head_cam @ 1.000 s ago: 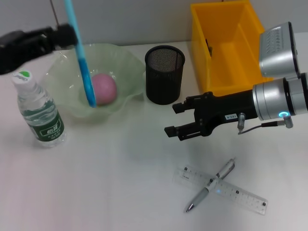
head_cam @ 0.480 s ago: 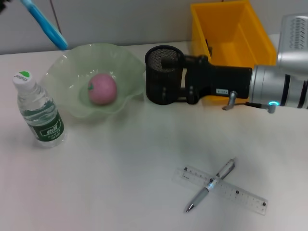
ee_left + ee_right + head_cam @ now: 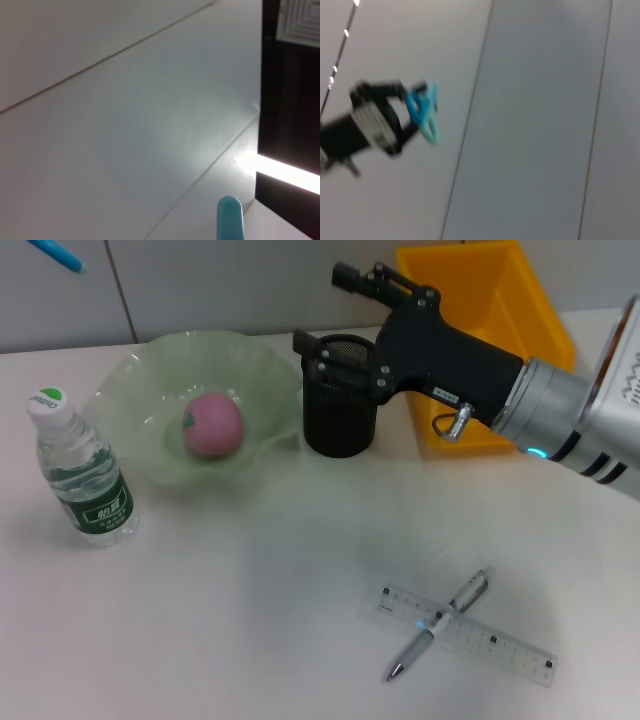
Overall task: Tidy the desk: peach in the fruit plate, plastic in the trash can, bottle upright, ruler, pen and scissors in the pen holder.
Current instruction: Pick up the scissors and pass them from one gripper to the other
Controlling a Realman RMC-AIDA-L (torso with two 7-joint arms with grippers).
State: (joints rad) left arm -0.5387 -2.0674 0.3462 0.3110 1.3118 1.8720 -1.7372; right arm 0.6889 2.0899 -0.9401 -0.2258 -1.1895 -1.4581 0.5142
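The desk (image 3: 250, 570) carries the mesh holder (image 3: 340, 420), and my right pincer (image 3: 335, 312) hangs spread just above it. My left pincer (image 3: 410, 112) pinches the scissors (image 3: 426, 119) high off the desk. They look light, stiff and slick, so I judge gripping near the handles best.

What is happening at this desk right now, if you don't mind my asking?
The robot is partway through tidying. The peach sits in the fruit plate and the bottle stands upright. The left gripper is raised high, holding the blue scissors. The right gripper hovers over the pen holder, jaws open and empty. The pen lies across the ruler on the desk, both waiting to go in.
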